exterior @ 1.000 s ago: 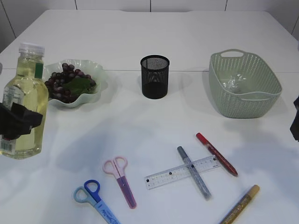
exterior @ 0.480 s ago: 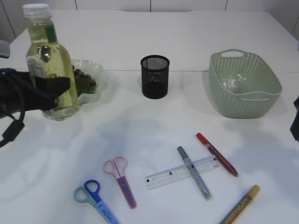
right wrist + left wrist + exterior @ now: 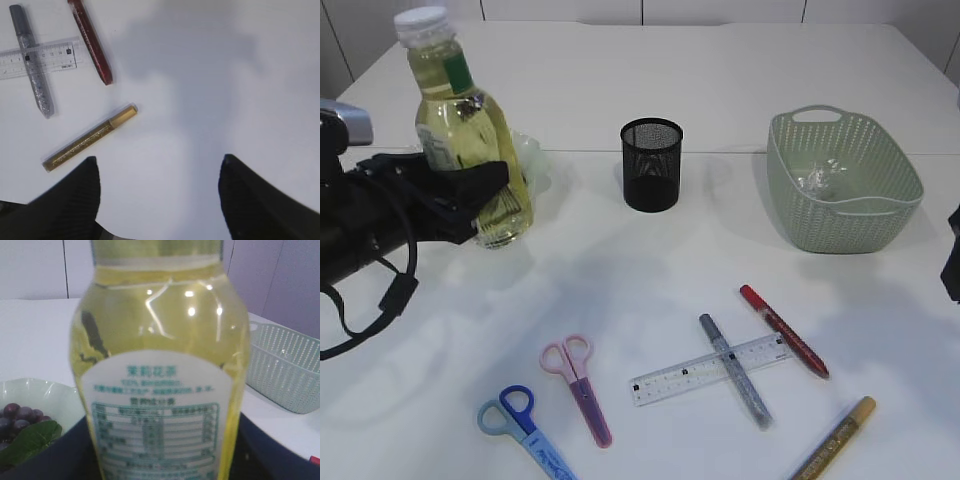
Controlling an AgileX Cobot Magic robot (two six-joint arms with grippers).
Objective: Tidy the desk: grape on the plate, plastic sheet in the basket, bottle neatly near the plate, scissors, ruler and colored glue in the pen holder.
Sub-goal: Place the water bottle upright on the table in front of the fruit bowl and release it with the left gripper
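My left gripper is shut on the bottle of yellow liquid, which leans just in front of the plate. The bottle fills the left wrist view, with the grape bunch on the plate behind it. Pink scissors, blue scissors, the ruler and silver, red and gold glue pens lie at the front. The plastic sheet is in the basket. My right gripper hangs open above the table beside the gold pen.
The black mesh pen holder stands in the middle, between plate and basket. The silver pen lies across the ruler, with the red pen next to them. The right arm shows at the right edge.
The left arm has carried the bottle from the front left up and rightwards to a spot in front of the plate, and it now hides most of the plate. The right arm has not moved.
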